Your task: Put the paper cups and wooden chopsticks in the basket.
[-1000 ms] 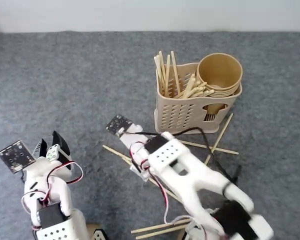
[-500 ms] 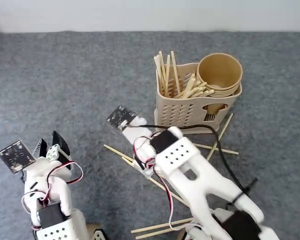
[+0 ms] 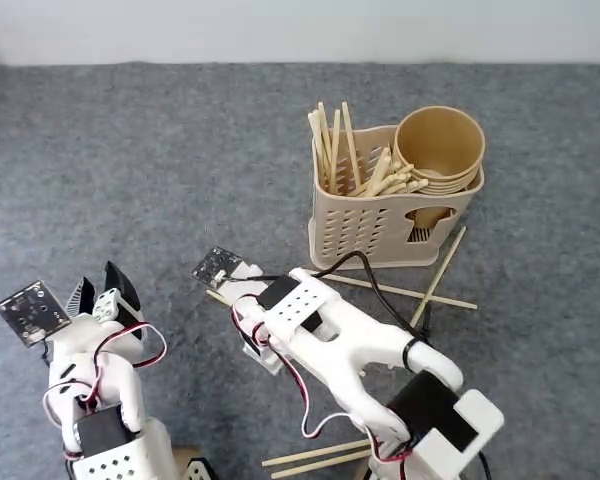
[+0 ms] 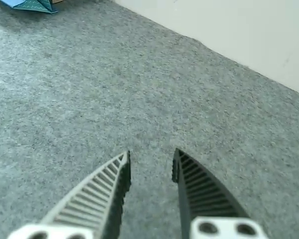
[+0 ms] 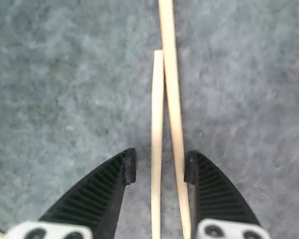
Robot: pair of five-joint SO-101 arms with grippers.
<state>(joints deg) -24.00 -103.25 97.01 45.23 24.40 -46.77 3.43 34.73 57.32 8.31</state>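
Right gripper [image 5: 158, 167]: jaws apart, clamped on nothing, straddling a pair of chopsticks [image 5: 162, 124] lying flat on the grey mat [image 5: 65, 74]. Long axes nearly parallel, running straight ahead between the fingers. One stick ending a little past the fingertips, the other carrying on beyond it and lying close along one finger; touching or not, cannot tell. In the high view, at 7 o'clock of the basket [image 3: 380, 235], with a short end of that pair poking out toward 10 o'clock from under the wrist.

Left gripper [image 4: 150, 162]: jaws apart, empty, over bare mat. Sits at 9 o'clock of the table in the high view, well apart from the basket.

Basket upright at 1 o'clock. Paper cups [image 3: 440, 140] nested in its 3 o'clock compartment, mouths up. Bundle of chopsticks [image 3: 332, 145] standing in the 9 o'clock compartment, tips fanning toward 11 and 12 o'clock, a few more leaning over toward the cups.

Loose on the mat: a slanting stick [image 3: 448, 258] at 5 o'clock of the basket, long axis 1 to 7 o'clock. Crossing stick [image 3: 455, 301] over it, nearly 9 to 3. Bottom pair [image 3: 315, 460] at 6 o'clock, side by side, pointing 8 to 2.
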